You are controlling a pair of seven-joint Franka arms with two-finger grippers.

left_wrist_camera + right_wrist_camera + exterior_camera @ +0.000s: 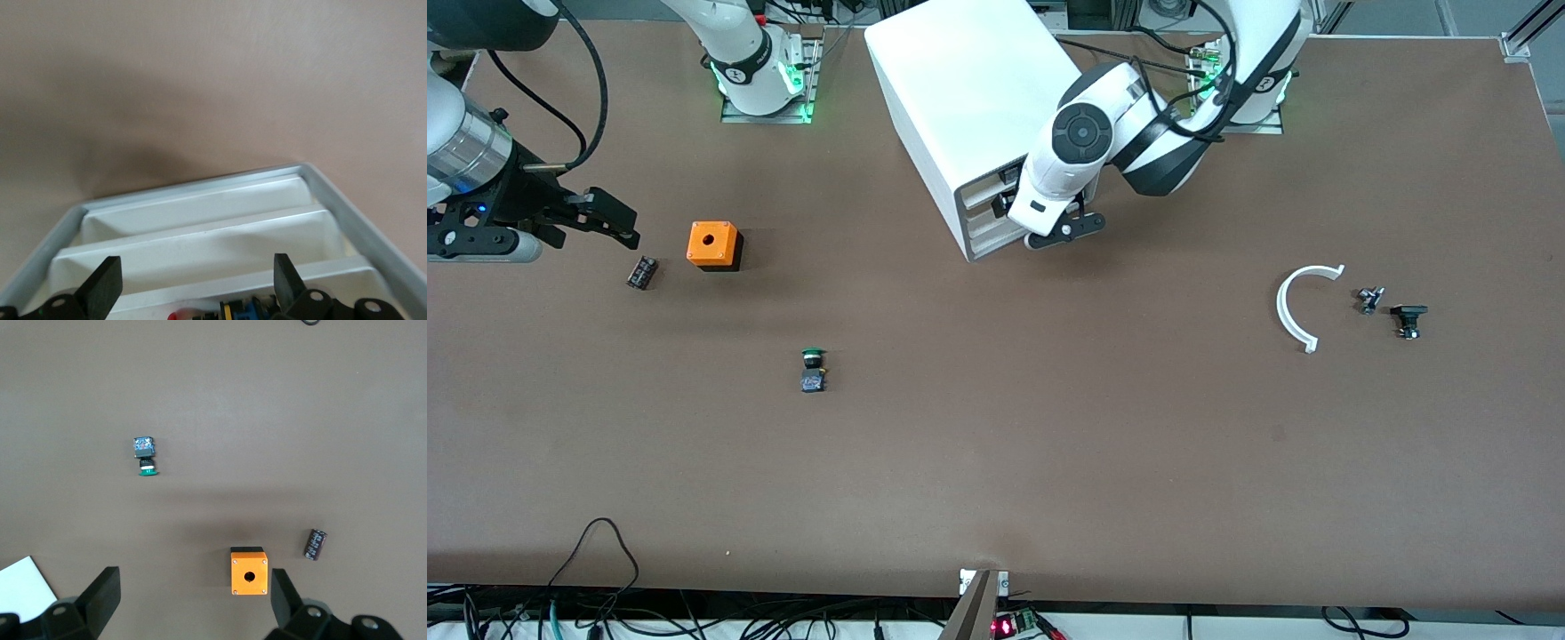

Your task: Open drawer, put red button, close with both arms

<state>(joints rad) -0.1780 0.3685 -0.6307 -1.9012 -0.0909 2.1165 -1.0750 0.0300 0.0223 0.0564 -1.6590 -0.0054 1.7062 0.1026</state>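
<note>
Left jaws (193,283) spread at the cabinet (969,107) front.
A red button (179,315) peeks beneath them, red cap barely showing; right jaws (193,593) spread over the desk (1049,444).

No readable text anywhere

You find no legible words, numbers or brand names: the round black marks on the glossy white robot arm bases (740,76) are too small to make out.
</note>
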